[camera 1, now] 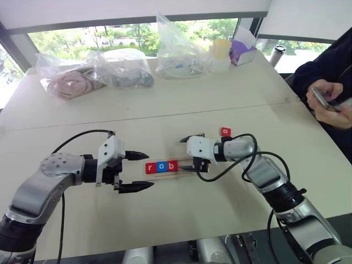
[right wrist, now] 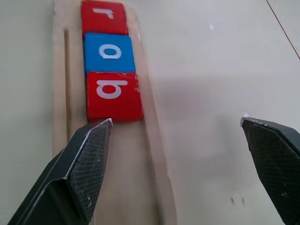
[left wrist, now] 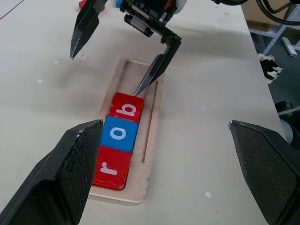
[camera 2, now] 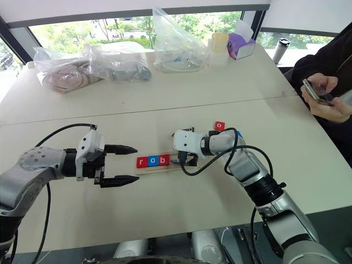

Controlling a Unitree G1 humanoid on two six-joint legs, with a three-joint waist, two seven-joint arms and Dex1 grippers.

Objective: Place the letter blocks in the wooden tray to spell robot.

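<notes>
The wooden tray (camera 1: 184, 171) lies mid-table with three letter blocks in its left part: red r (camera 1: 150, 168), blue o (camera 1: 161, 166), red b (camera 1: 172, 165). Another red letter block (camera 1: 225, 131) marked o lies on the table behind my right wrist. My left gripper (camera 1: 149, 170) is open, level, just left of the tray's end, its fingers straddling the r end (left wrist: 112, 168). My right gripper (camera 1: 187, 154) is open over the tray's bare right part, one fingertip (left wrist: 140, 88) down by the b block (right wrist: 112, 96), the other fingertip off the tray's far side.
Clear plastic bags (camera 1: 124, 69) with contents, a cup (camera 1: 221, 55) and a purple box (camera 1: 242, 49) line the table's far side. A person holding a phone (camera 1: 330, 102) sits at the right edge. A dark tumbler (camera 1: 278, 55) stands far right.
</notes>
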